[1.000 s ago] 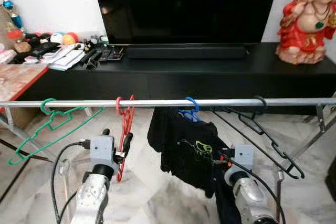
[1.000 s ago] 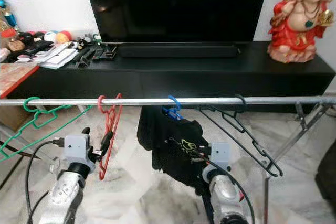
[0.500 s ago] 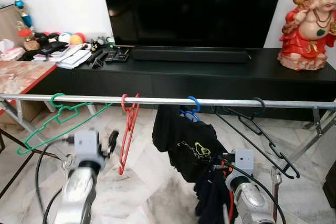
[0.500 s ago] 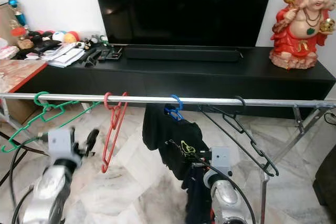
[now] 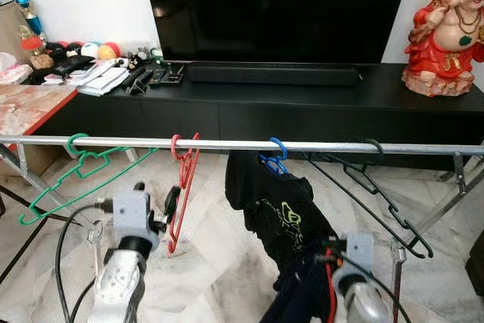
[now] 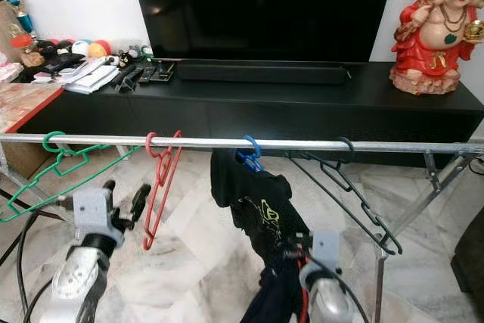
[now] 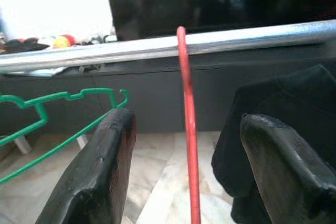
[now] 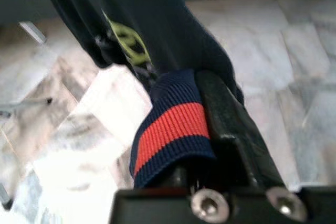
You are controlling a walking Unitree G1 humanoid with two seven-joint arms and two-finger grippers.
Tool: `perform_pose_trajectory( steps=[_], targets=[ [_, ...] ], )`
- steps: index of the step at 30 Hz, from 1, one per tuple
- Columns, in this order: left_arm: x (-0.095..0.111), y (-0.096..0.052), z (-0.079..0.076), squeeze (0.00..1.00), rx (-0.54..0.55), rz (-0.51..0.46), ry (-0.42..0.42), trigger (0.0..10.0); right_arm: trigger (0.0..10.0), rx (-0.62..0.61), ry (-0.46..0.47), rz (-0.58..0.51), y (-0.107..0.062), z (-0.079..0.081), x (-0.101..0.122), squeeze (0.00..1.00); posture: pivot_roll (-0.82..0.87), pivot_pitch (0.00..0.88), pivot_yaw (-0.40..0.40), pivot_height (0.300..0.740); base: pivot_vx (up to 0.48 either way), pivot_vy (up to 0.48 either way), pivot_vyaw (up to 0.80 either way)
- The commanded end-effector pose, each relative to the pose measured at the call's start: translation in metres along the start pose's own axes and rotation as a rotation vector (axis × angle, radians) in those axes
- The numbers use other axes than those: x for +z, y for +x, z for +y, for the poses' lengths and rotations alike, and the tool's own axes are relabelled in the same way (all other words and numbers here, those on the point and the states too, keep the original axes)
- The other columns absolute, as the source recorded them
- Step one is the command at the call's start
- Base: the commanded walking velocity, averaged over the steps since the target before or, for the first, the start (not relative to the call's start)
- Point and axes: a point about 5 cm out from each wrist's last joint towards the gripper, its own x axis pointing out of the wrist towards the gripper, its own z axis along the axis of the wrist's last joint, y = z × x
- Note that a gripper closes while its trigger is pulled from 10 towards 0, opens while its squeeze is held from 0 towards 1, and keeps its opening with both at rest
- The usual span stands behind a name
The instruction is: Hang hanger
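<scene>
A silver rail (image 5: 227,144) crosses in front of me. On it hang a green hanger (image 5: 76,172), a red hanger (image 5: 181,187), a blue hanger (image 5: 276,158) carrying a dark T-shirt (image 5: 280,209), and a black hanger (image 5: 378,187). My left gripper (image 5: 156,196) is open just left of the red hanger, and in the left wrist view the red hanger (image 7: 188,145) stands between the spread fingers (image 7: 94,177) without touching them. My right gripper (image 5: 327,260) is low, shut on another garment's navy band with a red stripe (image 8: 170,127), and the cloth hangs down.
Behind the rail stand a long black TV console (image 5: 302,104), a television (image 5: 280,5) and a red statue (image 5: 446,35). Small items (image 5: 98,73) clutter the console's left end. A reddish tabletop (image 5: 26,107) is at the left. The rack's legs (image 5: 454,187) stand on marble floor.
My left gripper swung away from the red hanger, then came back beside it. My right gripper has sunk lower, carrying the navy garment down. The camera also shifted slightly.
</scene>
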Motion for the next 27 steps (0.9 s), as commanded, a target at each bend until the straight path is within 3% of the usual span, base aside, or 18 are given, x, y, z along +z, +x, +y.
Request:
perform_pose_trajectory(
  steps=[1,6,15,27],
  targets=[
    [0.011,0.001,0.001,0.00,0.017,-0.041,0.004,10.0,10.0,-0.011,-0.004,0.012,-0.002,0.000,-0.004,0.00,0.01,0.000,0.046,0.740,0.000,0.000,0.00],
    [0.014,0.002,0.001,0.00,0.028,-0.057,-0.002,10.0,10.0,-0.098,0.069,0.006,-0.005,-0.011,-0.006,0.00,0.00,0.000,0.051,0.740,0.000,0.000,0.00],
    [0.018,0.007,0.000,0.00,0.027,-0.071,-0.005,10.0,10.0,-0.060,0.007,-0.069,0.007,-0.007,0.019,0.00,0.00,0.000,0.052,0.740,0.300,0.000,0.00],
    [0.025,0.009,-0.002,0.00,0.016,-0.094,0.018,10.0,10.0,-0.029,-0.013,-0.063,0.007,0.002,0.016,0.00,0.01,0.000,0.052,0.740,0.303,0.000,0.00]
  ],
)
